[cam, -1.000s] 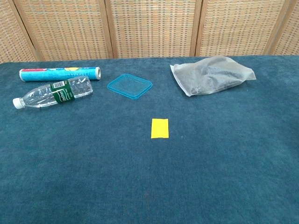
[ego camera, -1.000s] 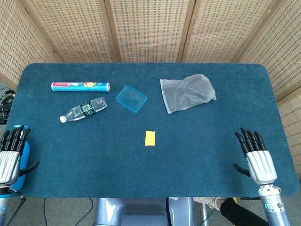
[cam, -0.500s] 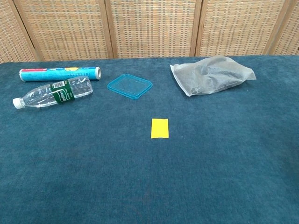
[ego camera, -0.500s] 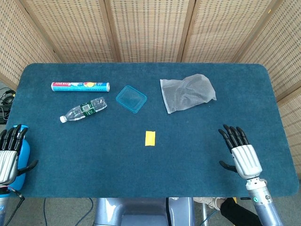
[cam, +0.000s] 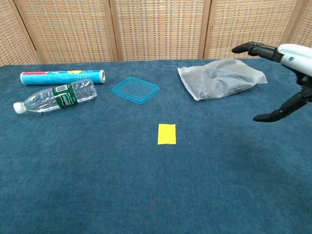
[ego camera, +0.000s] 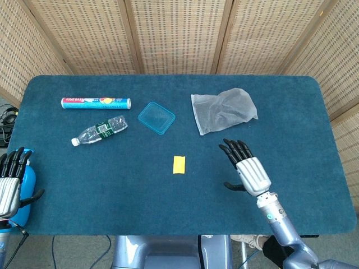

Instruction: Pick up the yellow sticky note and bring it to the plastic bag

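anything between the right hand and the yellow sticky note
Nothing: in the head view only bare blue tabletop separates the right hand from the yellow sticky note. The chest view shows the same.

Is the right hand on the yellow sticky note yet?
Apart. In the head view, bare blue table shows between the right hand and the yellow sticky note; the hand's fingers are spread, holding nothing.

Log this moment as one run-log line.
phase: reach | right hand: open, above table, right of sticky note | left hand: open at table edge | note: flat, untouched | bag: behind
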Robot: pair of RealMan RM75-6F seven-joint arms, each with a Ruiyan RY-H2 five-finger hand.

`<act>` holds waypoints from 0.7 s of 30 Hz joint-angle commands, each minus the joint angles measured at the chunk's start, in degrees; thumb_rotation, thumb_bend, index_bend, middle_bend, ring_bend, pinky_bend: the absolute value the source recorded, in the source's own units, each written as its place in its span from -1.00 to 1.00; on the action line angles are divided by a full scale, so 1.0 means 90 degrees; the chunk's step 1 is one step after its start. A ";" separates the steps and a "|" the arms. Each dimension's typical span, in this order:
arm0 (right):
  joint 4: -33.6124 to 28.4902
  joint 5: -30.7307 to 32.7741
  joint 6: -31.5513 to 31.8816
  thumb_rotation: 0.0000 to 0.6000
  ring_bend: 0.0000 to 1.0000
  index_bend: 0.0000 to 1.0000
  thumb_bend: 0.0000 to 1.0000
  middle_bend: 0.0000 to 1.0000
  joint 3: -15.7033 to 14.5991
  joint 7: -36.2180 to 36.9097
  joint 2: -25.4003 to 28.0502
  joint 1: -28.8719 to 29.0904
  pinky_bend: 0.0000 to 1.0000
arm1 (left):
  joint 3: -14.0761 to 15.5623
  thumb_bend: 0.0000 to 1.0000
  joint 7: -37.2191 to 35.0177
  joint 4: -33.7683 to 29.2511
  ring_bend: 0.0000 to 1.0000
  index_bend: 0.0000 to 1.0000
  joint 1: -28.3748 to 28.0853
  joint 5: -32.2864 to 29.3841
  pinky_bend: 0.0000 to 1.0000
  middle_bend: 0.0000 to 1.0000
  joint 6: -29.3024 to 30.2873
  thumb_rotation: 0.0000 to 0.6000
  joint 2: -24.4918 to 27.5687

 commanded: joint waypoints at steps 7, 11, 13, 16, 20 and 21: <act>0.0019 0.0823 -0.0627 1.00 -1.00 -0.81 -0.52 -1.00 0.0275 -0.0751 -0.0848 0.0553 -1.00 | -0.0049 -0.66 -0.0152 -0.0001 -1.00 -1.00 -0.0003 -0.0097 -1.00 -1.00 -0.0031 1.00 0.0050; 0.0145 0.1207 -0.0730 1.00 -1.00 -0.81 -0.40 -1.00 0.0403 -0.1142 -0.1257 0.0756 -1.00 | -0.0044 -0.66 -0.0202 0.0004 -1.00 -1.00 -0.0012 -0.0091 -1.00 -1.00 -0.0051 1.00 0.0064; 0.0217 0.1356 -0.0759 1.00 -1.00 -0.81 -0.31 -1.00 0.0452 -0.1282 -0.1410 0.0832 -1.00 | -0.0043 -0.66 -0.0222 0.0006 -1.00 -1.00 -0.0012 -0.0097 -1.00 -1.00 -0.0059 1.00 0.0067; 0.0373 0.1599 -0.0827 1.00 -1.00 -0.80 -0.17 -1.00 0.0514 -0.1491 -0.1667 0.0968 -1.00 | -0.0051 -0.66 -0.0252 0.0007 -1.00 -1.00 -0.0010 -0.0111 -1.00 -1.00 -0.0057 1.00 0.0078; 0.0599 0.1863 -0.0925 1.00 -1.00 -0.80 -0.14 -1.00 0.0547 -0.1681 -0.1952 0.1122 -1.00 | -0.0071 -0.66 -0.0307 0.0005 -1.00 -1.00 -0.0013 -0.0134 -1.00 -1.00 -0.0057 1.00 0.0094; 0.0694 0.1949 -0.0952 1.00 -1.00 -0.80 -0.14 -1.00 0.0549 -0.1725 -0.2064 0.1173 -1.00 | -0.0077 -0.66 -0.0327 0.0008 -1.00 -1.00 -0.0014 -0.0150 -1.00 -1.00 -0.0065 1.00 0.0099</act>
